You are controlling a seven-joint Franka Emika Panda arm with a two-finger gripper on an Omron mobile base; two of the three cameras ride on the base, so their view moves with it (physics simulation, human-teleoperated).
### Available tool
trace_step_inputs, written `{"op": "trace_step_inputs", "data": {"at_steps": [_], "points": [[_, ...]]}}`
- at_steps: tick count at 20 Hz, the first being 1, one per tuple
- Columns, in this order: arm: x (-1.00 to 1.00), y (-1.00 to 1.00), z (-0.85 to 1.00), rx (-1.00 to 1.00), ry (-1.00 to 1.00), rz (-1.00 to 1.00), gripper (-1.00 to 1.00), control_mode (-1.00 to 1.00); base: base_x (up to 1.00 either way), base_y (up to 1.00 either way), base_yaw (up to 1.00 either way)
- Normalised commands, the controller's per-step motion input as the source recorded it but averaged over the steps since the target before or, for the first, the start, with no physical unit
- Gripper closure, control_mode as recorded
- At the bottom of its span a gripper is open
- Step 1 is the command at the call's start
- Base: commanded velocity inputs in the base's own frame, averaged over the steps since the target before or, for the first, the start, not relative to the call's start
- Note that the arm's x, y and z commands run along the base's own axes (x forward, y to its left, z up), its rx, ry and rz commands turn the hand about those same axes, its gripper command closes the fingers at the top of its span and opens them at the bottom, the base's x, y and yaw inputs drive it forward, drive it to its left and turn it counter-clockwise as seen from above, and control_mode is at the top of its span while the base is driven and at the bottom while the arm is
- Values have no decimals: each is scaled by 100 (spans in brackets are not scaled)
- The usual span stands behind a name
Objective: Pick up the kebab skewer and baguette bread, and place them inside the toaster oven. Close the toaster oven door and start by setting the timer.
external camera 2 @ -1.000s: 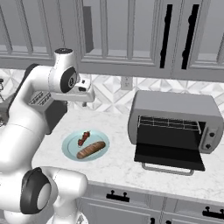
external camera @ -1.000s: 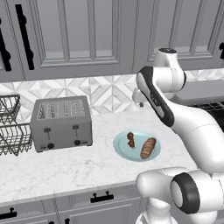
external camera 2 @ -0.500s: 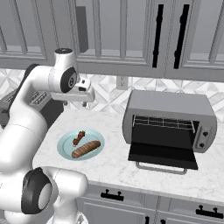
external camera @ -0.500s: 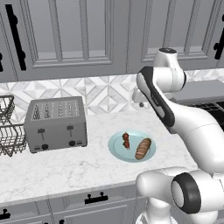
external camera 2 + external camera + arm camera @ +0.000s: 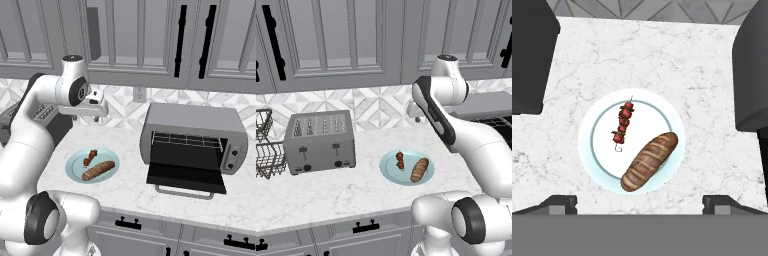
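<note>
While the skewer [image 5: 623,123] and bread [image 5: 649,161] lie side by side on the teal plate [image 5: 597,155], the gripper [image 5: 639,200] hangs well above, fingers wide, nothing held. Skewer's long axis runs near-to-far; oven [image 5: 194,138] stands open, right.

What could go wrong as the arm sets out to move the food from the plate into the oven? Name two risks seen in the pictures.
The kebab skewer is thin and lies flat on the plate, close beside the baguette bread; the open gripper, high above, may nudge the loaf or slip off the stick. The toaster oven door juts out over the counter, so a low carry might strike it.
</note>
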Motion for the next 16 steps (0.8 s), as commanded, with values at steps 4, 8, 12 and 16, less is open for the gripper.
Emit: {"op": "trace_step_inputs", "data": {"at_steps": [4, 8, 12, 16], "points": [[0, 0, 0, 0, 0, 0, -100, -100, 0, 0, 0], [0, 0, 0, 0, 0, 0, -100, -100, 0, 0, 0], [0, 0, 0, 0, 0, 0, -100, -100, 0, 0, 0], [0, 0, 0, 0, 0, 0, -100, -100, 0, 0, 0]]}}
